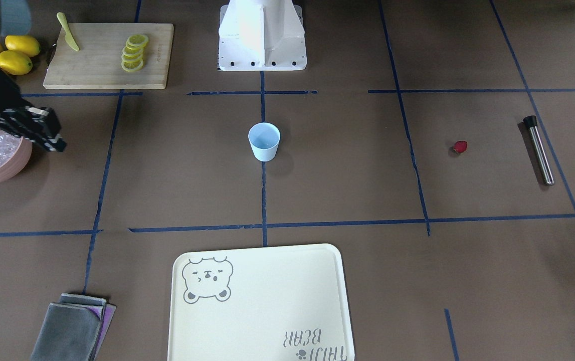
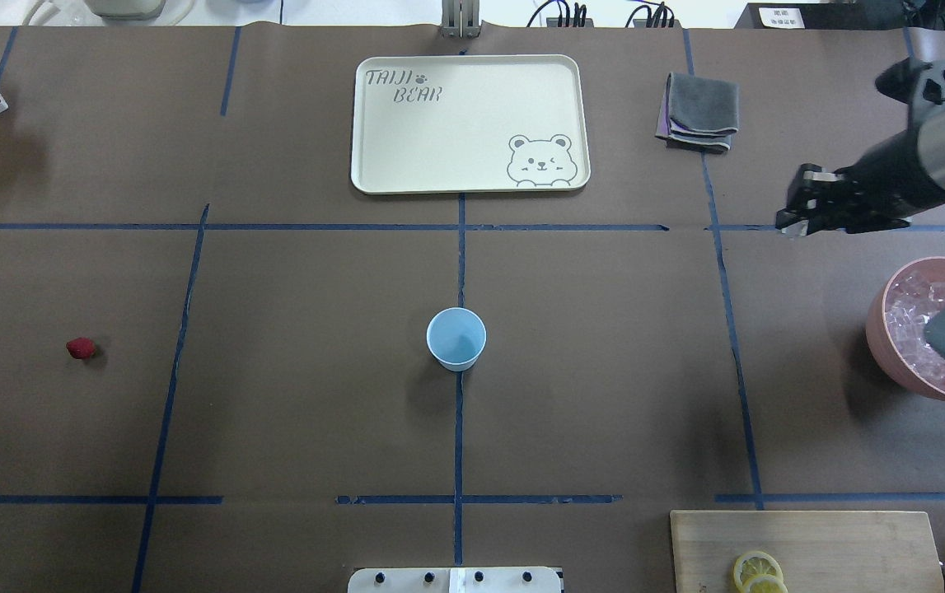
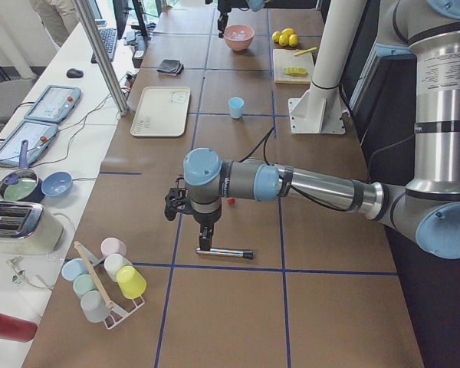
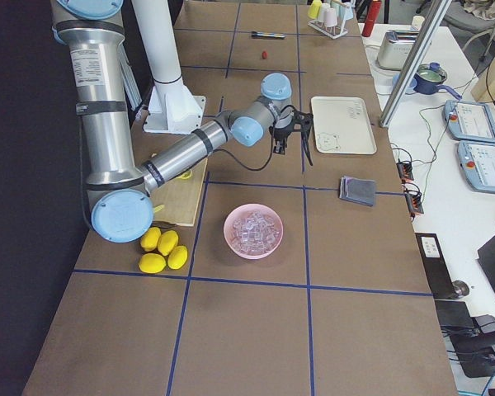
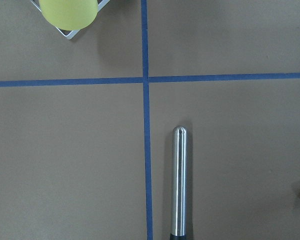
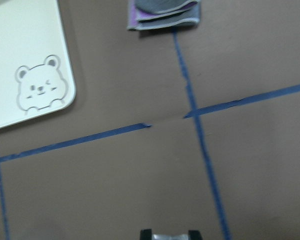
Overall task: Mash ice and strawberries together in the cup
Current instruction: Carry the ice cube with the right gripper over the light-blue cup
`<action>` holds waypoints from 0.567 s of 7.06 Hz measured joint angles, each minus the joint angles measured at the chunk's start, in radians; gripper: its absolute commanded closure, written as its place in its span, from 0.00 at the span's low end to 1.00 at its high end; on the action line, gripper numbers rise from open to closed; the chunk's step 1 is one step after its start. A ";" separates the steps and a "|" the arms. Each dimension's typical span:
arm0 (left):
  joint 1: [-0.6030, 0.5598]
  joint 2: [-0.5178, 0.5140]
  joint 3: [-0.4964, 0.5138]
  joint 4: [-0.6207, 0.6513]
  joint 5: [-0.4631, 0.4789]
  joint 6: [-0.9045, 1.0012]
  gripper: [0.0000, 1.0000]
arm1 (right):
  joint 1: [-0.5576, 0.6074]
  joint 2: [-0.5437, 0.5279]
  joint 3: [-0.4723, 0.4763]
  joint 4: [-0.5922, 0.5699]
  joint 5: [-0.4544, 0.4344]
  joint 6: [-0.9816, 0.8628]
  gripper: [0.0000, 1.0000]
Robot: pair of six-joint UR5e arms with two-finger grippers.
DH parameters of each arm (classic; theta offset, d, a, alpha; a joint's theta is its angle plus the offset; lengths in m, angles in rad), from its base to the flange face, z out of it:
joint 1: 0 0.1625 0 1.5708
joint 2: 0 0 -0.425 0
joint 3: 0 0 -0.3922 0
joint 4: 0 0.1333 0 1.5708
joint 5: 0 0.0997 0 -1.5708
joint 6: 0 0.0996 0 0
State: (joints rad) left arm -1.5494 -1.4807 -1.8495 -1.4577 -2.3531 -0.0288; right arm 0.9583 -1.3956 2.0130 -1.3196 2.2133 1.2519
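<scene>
The cup (image 1: 264, 142) is set upright at the middle of the table, on a blue tape line. The strawberry piece (image 1: 460, 147) is laid on the bare table on the robot's left side, well apart from the cup, between it and a metal masher (image 1: 539, 149) with a black end. The ice (image 2: 913, 317) is heaped in a pink bowl (image 2: 877, 350) at the table's right end. The right claw (image 2: 797, 202) is held in the air near the bowl, on the side away from the robot's base, with its fingers nearly closed. The left claw (image 3: 204, 239) is held over the masher, close to one end. Whether it is spread or pressed together cannot be told. A cream tray (image 2: 456, 140) and a folded grey cloth (image 2: 699, 111) are laid along the far edge. Lemon slices (image 1: 134, 52) are stacked on a wooden board (image 1: 102, 55).
</scene>
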 measured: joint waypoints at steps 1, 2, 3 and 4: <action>0.000 0.000 0.000 -0.004 0.000 0.000 0.00 | -0.086 0.081 0.001 -0.002 -0.044 0.141 0.99; 0.000 0.000 -0.001 -0.006 0.000 0.000 0.00 | -0.181 0.160 -0.005 -0.005 -0.109 0.265 0.99; 0.000 0.001 -0.006 -0.007 -0.009 0.000 0.00 | -0.274 0.224 -0.017 -0.008 -0.186 0.366 0.99; 0.001 0.001 -0.009 -0.007 -0.044 -0.001 0.00 | -0.367 0.272 -0.040 -0.010 -0.282 0.439 0.99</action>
State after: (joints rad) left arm -1.5488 -1.4792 -1.8583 -1.4648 -2.3968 -0.0298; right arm 0.5915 -1.1237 1.9732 -1.3292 1.9309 1.6913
